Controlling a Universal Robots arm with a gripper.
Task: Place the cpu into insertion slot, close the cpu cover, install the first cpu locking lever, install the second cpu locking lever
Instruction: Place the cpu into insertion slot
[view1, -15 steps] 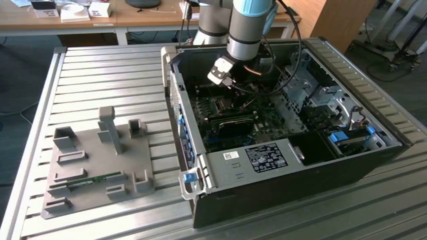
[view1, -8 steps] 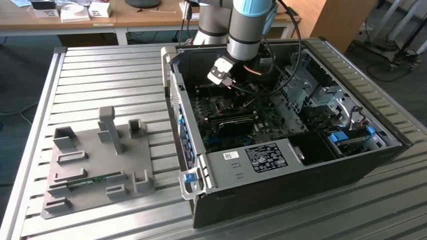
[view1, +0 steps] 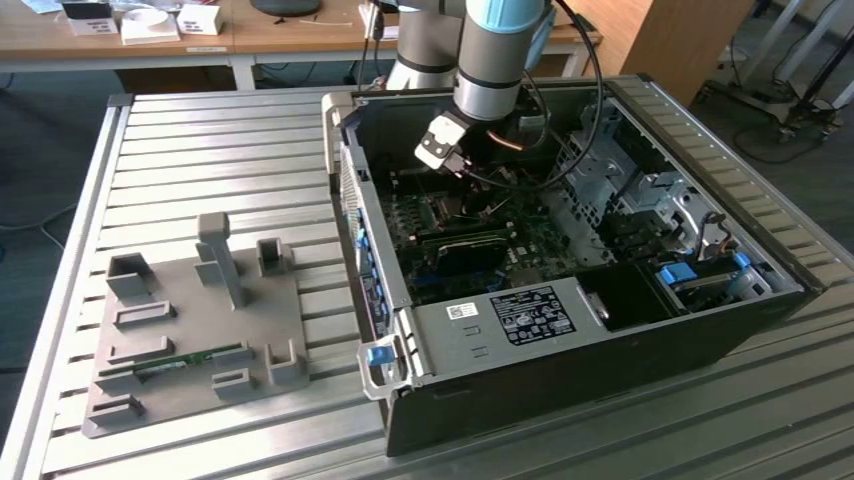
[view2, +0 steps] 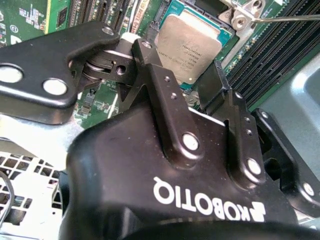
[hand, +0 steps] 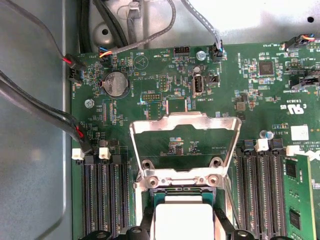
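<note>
A ribbed metal table (view1: 200, 140) covers most of the exterior view. On it, at the exterior view's left, lies a grey holder tray (view1: 174, 290) with a green memory stick (view1: 167, 365) in one of its grooves. At centre and at the exterior view's right a black computer case (view1: 561, 390) lies on its side with the wall off, so the green motherboard (hand: 150, 70) inside is open to see. Along the upper edge of the exterior view stands a wooden desk (view1: 267, 35) with some small white boxes, and around the table there is a grey-blue floor (view1: 40, 170).

The arm (view1: 487, 60) reaches down into the upper part of the case. The gripper (view2: 179, 59) is narrow: its two black fingers (view2: 160, 95) stand at opposite edges of the cpu (view2: 190, 42) and grip it between them. The cpu, with its silver top up, is at the insertion slot (hand: 175, 192); if it sits fully down in it, I cannot tell. The cpu cover (hand: 185, 121) is open and stands up on its hinge just beside the slot, apart from the fingers. Long black memory slots (hand: 102, 200) run on both sides of the slot. A round coin battery (hand: 116, 83) and grey cables (hand: 30, 105) are further off.
</note>
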